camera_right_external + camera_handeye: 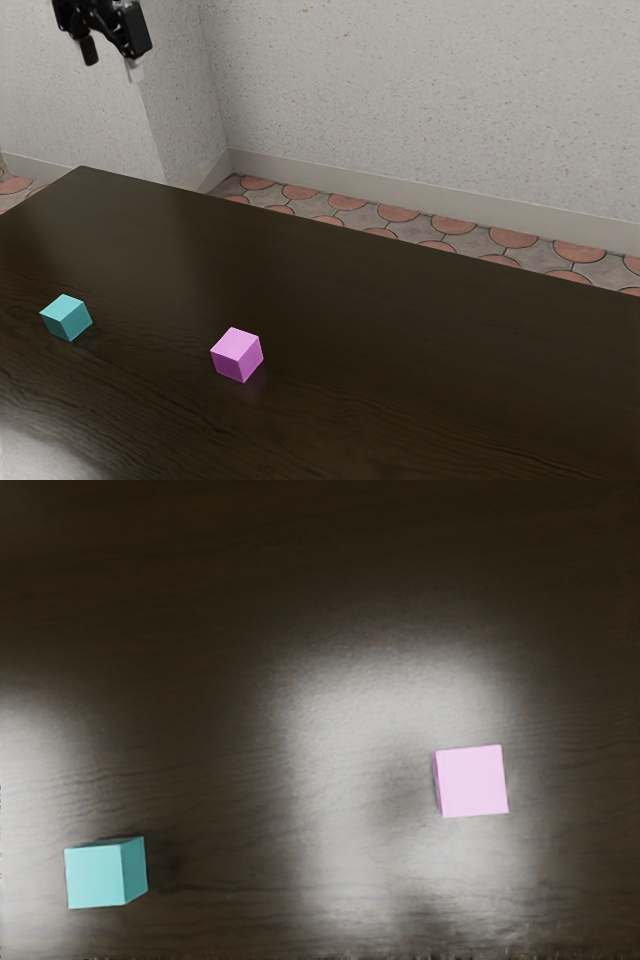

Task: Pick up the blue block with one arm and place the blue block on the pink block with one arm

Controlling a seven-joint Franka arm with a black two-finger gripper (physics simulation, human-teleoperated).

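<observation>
— Where's the small turquoise-blue block [66, 317]?
— On the dark wooden table [400, 330], near nine o'clock from the small pink block [237, 354] in the exterior view, well apart.
— The black gripper [110, 55]?
— High above, around eleven o'clock. Spread or closed, I cannot tell.

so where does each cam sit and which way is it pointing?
Exterior view: raised at the arm's side, looking down across the dark wooden table toward the speckled wall and red tiled floor. The black two-finger pincer hangs high at the exterior view's upper left.
Wrist view: on the hand, facing down at the tabletop from well above.
Shared: the small blue block and the small pink block, standing apart on the table.
</observation>
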